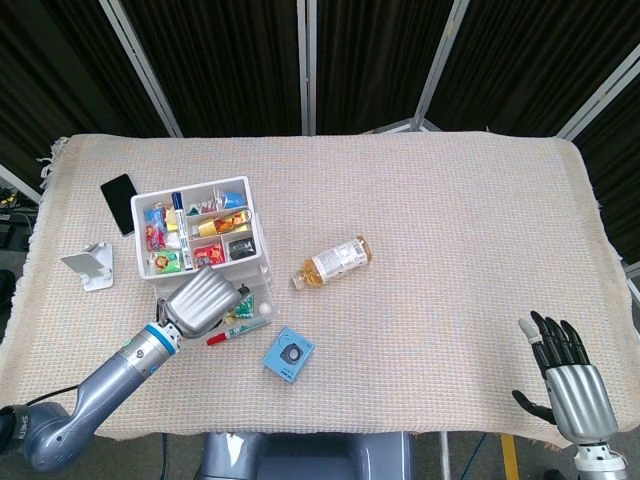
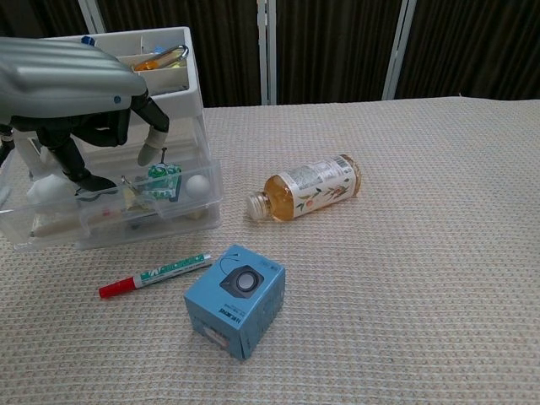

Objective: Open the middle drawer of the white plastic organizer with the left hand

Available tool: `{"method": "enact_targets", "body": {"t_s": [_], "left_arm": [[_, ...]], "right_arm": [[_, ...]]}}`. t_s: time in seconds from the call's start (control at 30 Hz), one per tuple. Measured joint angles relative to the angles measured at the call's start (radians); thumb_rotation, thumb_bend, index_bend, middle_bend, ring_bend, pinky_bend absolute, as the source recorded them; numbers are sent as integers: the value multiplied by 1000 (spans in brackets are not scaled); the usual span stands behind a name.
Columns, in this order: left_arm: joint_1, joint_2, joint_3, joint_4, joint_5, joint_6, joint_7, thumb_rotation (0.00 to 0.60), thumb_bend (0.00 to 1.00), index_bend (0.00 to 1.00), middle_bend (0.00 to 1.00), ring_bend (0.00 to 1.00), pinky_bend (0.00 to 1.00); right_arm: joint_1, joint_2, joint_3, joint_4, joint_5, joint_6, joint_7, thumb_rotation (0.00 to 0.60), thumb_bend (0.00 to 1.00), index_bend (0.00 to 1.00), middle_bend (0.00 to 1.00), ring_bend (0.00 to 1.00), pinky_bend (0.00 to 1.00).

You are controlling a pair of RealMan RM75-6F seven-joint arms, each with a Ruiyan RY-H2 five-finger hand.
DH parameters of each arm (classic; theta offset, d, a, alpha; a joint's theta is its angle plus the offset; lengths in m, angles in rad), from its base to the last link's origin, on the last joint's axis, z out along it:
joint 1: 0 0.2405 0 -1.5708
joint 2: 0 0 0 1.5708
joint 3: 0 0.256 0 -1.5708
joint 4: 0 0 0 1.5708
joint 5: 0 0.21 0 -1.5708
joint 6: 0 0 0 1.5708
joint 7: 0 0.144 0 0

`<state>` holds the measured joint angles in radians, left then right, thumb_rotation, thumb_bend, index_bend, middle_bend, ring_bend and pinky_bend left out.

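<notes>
The white plastic organizer [image 1: 192,187] [image 2: 191,93] stands at the table's left, its top tray full of small items. A clear drawer [image 2: 173,221] [image 1: 258,298] low on its front is pulled out toward me, with a green packet and a white ball inside. My left hand [image 1: 200,297] [image 2: 67,76] hovers over this drawer with its fingers curled down into it. The frames do not show whether they grip the drawer. My right hand [image 1: 570,385] rests off the table's near right corner with its fingers spread and nothing in it.
A red-capped marker [image 1: 235,330] [image 2: 156,274] and a blue box [image 1: 289,353] [image 2: 236,299] lie just in front of the drawer. To its right a bottle [image 1: 333,260] [image 2: 308,187] lies on its side. A black phone [image 1: 119,203] and a white stand [image 1: 90,267] sit left of the organizer.
</notes>
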<state>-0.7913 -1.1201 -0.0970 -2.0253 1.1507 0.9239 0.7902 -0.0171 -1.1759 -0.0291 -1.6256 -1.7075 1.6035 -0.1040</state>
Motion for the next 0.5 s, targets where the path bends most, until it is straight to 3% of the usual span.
{"method": "enact_targets", "body": {"t_s": [0.5], "left_arm": [[-27, -27, 30, 4, -33, 20, 23, 600, 451, 517, 987, 939, 811]], "right_arm": [[1, 3, -2, -1, -2, -1, 8, 600, 17, 0, 0, 0, 0]]}}
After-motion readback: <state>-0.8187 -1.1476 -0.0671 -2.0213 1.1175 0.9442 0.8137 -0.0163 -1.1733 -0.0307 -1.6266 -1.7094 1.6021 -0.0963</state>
